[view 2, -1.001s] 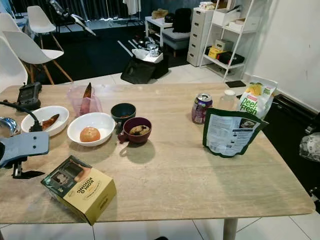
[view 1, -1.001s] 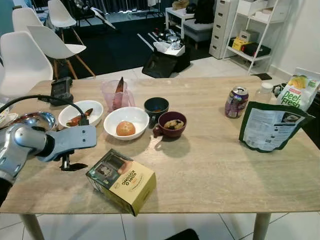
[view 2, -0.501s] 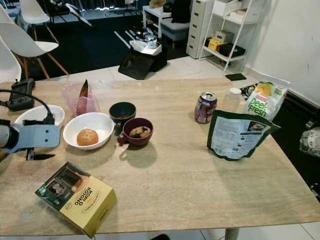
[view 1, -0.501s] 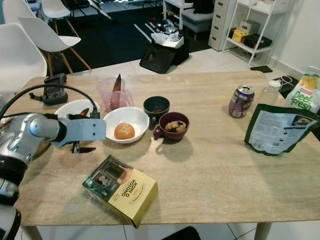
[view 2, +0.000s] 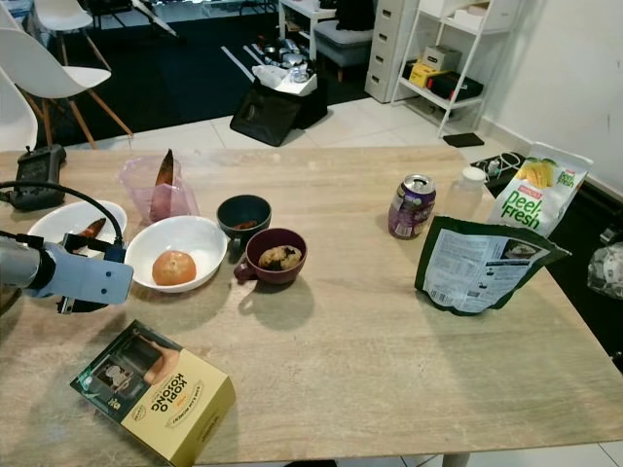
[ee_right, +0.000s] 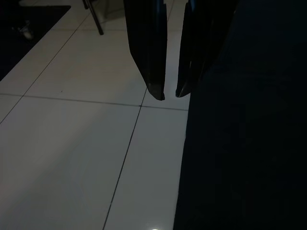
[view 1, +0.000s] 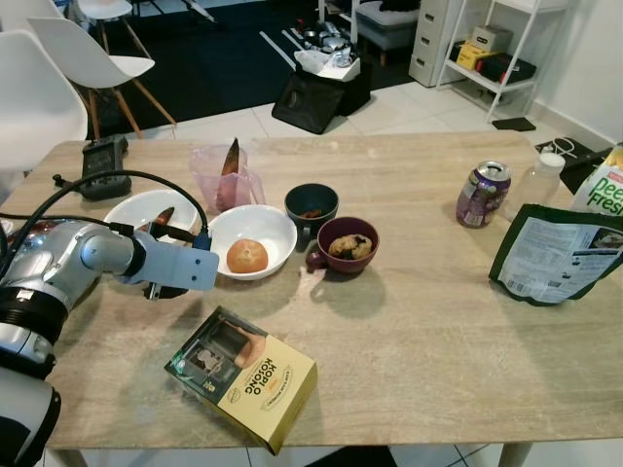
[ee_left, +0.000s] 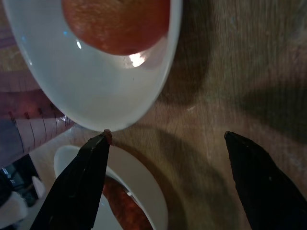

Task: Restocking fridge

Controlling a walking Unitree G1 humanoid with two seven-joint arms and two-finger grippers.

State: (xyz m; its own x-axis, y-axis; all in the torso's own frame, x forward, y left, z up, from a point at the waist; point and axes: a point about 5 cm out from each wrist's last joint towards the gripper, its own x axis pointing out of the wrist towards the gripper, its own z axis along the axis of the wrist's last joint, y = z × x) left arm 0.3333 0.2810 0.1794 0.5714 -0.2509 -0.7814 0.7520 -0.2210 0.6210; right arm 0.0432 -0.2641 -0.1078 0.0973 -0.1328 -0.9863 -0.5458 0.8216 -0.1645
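two white bowls sit on the left part of the wooden table (view 1: 419, 321): a small white bowl (view 1: 136, 209) with a reddish piece of food near the left edge, and a larger white bowl (view 1: 255, 233) holding a round orange-brown food (view 1: 247, 256), just beside it. behind them stands a pink measuring cup (view 1: 222, 179); to the right are a dark teal cup (view 1: 311, 203) and a maroon mug (view 1: 343, 243) with food. the yellow and green kopi o kosong box (view 1: 243, 377) lies close to the front edge. the middle and right front of the table are bare. a purple can (view 1: 483, 194), a clear bottle (view 1: 541, 179) and a dark green pouch (view 1: 560, 253) stand near the right edge.

the left arm reaches forward, low over the table. the left gripper (ee_left: 165, 184) hangs with its fingers spread wide and holding nothing, over the wood between the two white bowls. the right gripper (ee_right: 170, 93) hangs idle over the white floor tiles, its fingers almost together and empty.
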